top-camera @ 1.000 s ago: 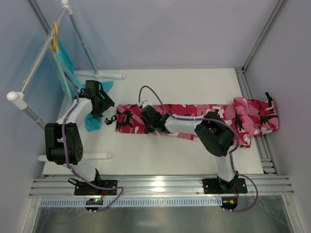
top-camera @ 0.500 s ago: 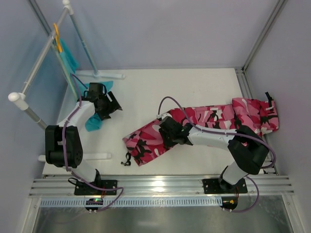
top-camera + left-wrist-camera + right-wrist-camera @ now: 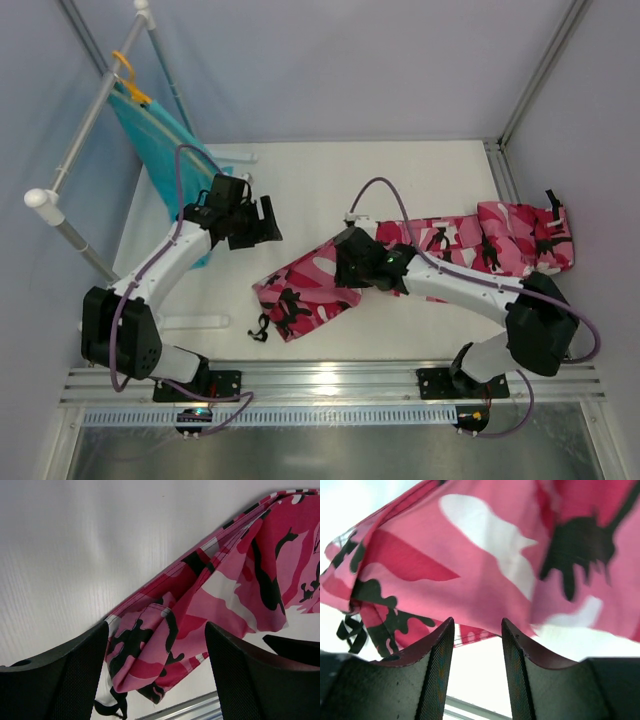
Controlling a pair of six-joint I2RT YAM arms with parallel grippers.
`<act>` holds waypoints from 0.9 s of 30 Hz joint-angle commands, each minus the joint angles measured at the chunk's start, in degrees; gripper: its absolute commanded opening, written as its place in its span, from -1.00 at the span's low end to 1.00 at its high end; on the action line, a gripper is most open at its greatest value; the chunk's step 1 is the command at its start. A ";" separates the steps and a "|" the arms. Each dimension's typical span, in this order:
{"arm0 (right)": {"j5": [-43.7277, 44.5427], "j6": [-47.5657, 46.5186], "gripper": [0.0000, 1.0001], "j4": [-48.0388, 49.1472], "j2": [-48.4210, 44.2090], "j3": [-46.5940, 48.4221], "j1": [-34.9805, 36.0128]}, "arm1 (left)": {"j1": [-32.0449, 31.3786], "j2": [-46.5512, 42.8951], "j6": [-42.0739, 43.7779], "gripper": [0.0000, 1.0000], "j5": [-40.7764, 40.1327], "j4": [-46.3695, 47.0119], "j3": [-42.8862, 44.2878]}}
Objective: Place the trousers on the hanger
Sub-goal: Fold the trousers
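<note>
The pink camouflage trousers (image 3: 450, 245) lie across the table from the right edge toward the front centre, and their left end (image 3: 300, 295) is folded over itself. My right gripper (image 3: 345, 268) hovers over that fold. It is open, and in the right wrist view white table shows in the right gripper (image 3: 477, 635), with the trousers' edge between the tips. My left gripper (image 3: 268, 225) is open wide, left of and behind the fold. In the left wrist view the left gripper (image 3: 156, 665) frames the trousers (image 3: 200, 600) below it without touching them. The hanger is in view on the rack.
A white tube rack (image 3: 90, 120) stands at the far left with a teal garment (image 3: 160, 140) on an orange hanger (image 3: 128, 75). The rack's foot (image 3: 190, 322) lies near the left arm's base. A black drawstring (image 3: 260, 328) trails from the fold. An aluminium rail (image 3: 330, 380) runs along the front edge.
The right gripper pulled the trousers' left end toward the front, then opened and let go of it. The left gripper swung right, away from the rack and toward the fold.
</note>
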 commanded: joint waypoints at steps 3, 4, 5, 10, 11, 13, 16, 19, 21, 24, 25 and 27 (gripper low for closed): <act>8.97 11.79 -0.08 -3.27 -11.59 -8.88 -5.81 | -0.20 -5.32 1.49 0.55 -1.96 -2.81 -1.80; 9.15 11.80 -0.07 -3.71 -12.93 -10.02 -7.65 | -0.29 -6.72 1.49 0.55 -1.70 -2.81 -1.89; 9.76 11.80 -0.08 -3.63 -14.24 -12.21 -11.50 | -0.29 -7.34 1.41 0.55 -1.61 -2.73 -1.98; 13.79 10.48 0.01 -3.62 -16.20 -14.26 -26.63 | -0.55 -10.33 -0.43 0.56 1.55 -1.41 -2.06; 15.29 10.05 0.06 -4.76 -15.84 -11.90 -29.35 | -0.55 -10.60 -0.79 0.56 1.81 -1.15 -1.98; 18.54 8.04 0.24 -7.56 -14.70 -8.73 -36.82 | -0.64 -10.86 -1.75 0.56 2.25 -0.79 -1.36; 21.28 5.40 0.54 -7.42 -12.24 -3.27 -46.99 | -0.90 -11.65 -3.86 0.56 2.69 1.04 -1.71; 22.50 4.85 0.58 -7.14 -7.59 1.73 -55.88 | -1.43 -13.06 -6.94 0.56 4.36 3.86 -3.03; 23.82 4.16 0.64 -7.31 -1.89 6.56 -58.55 | -1.69 -13.24 -8.08 0.56 5.16 5.53 -3.73; 24.62 3.80 0.66 -10.64 8.83 16.40 -62.33 | -2.48 -12.80 -9.23 0.57 6.03 7.64 -4.96; 23.83 3.80 0.66 -11.70 11.47 19.12 -63.30 | -2.75 -12.54 -9.40 0.57 6.21 8.17 -5.05; 22.78 4.06 0.66 -14.33 19.27 26.24 -65.58 | -3.36 -11.58 -10.02 0.57 6.38 10.01 -5.49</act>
